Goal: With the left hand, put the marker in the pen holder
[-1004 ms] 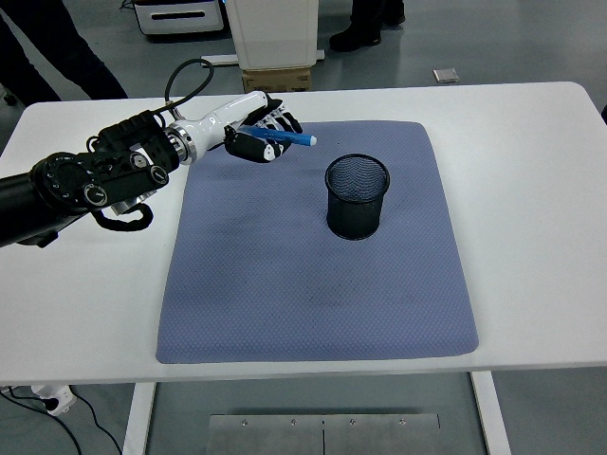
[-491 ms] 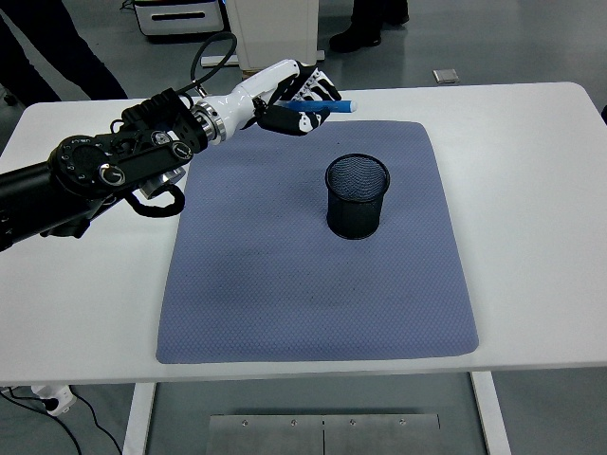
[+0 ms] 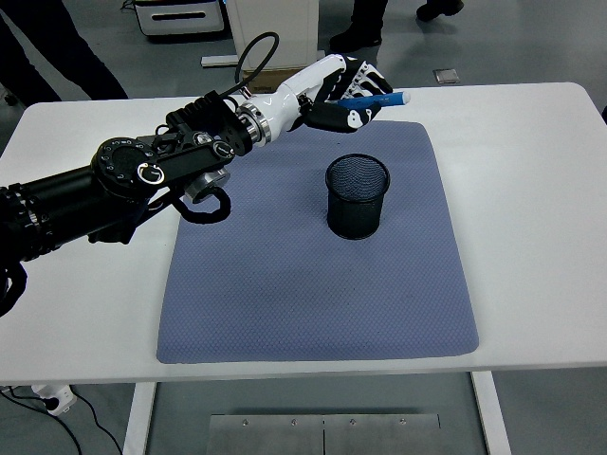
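Head view looks down over a white worktop with rounded corners, less than half of it covered by a blue-grey woven mat with a fine dimpled texture. No brand, label or writing can be read on anything here.

Toward one o'clock from the mat's middle stands the black wire-mesh pen holder, a round cup, upright, with nothing seen inside. At eleven o'clock from the holder, above the mat's far edge, is the left hand, white-backed with black finger segments, clenched around the blue marker. This marker is a slim plastic cylinder with a paler tip; it lies nearly level in the grasp, its free end pointing to three o'clock and sticking out past the fingers. It is held up in the air, well apart from the holder and beyond it, not over its mouth.

Behind the hand the left arm runs back to the picture's left edge: a white forearm shell, a metal wrist ring, then black jointed housings with round caps and a looped black cable.

Compared with half a second ago, the hand and marker have moved toward three o'clock and higher up, and more of the arm now reaches over the mat's left corner. Mat and holder have stayed put.

Dark trouser legs and shoes of people show at the top, beside a white cabinet.
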Tool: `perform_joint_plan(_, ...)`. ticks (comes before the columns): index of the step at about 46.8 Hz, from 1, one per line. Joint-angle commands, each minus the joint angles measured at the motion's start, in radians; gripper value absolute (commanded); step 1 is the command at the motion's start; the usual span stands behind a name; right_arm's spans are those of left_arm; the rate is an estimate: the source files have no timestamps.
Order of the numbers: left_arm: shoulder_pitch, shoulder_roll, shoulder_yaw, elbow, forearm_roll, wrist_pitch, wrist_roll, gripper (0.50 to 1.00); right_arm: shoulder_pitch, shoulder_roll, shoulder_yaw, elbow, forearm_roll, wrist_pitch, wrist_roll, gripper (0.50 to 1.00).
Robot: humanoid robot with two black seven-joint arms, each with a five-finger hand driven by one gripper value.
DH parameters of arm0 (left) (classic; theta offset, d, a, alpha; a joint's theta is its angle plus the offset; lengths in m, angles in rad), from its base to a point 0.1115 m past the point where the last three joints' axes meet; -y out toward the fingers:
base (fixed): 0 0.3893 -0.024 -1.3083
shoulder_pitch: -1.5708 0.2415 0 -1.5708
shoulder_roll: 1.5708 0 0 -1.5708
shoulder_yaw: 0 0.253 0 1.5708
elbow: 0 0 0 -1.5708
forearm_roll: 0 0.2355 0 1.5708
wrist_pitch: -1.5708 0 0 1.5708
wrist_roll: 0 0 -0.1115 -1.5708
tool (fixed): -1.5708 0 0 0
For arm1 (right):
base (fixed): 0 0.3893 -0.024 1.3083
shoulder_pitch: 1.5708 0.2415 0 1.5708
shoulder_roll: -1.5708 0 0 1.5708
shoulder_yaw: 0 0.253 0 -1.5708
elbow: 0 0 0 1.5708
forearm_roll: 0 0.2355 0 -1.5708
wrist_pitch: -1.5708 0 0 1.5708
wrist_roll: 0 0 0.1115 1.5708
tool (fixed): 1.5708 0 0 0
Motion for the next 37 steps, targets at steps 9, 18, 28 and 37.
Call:
perform_joint_plan(9, 0.003, -0.017, -0.019, -0.008, -0.13, -0.001, 0.0, 0.5, 0.0, 0.0, 0.0, 0.0, 0.0, 0.0, 0.0, 1.0)
perform_joint_plan(18, 0.012, -0.025, -0.022, -0.045, -0.206, -0.001, 0.0, 0.5, 0.0, 0.0, 0.0, 0.0, 0.0, 0.0, 0.0, 1.0)
perform_joint_plan(28, 0.023, -0.029, -0.027, -0.089, -0.282, -0.001, 0.001, 0.5, 0.0, 0.0, 0.0, 0.0, 0.0, 0.0, 0.0, 1.0)
perform_joint_plan(37, 0.063, -0.029, -0.028, -0.131, -0.305, -0.001, 0.001, 0.5, 0.0, 0.0, 0.0, 0.0, 0.0, 0.0, 0.0, 1.0)
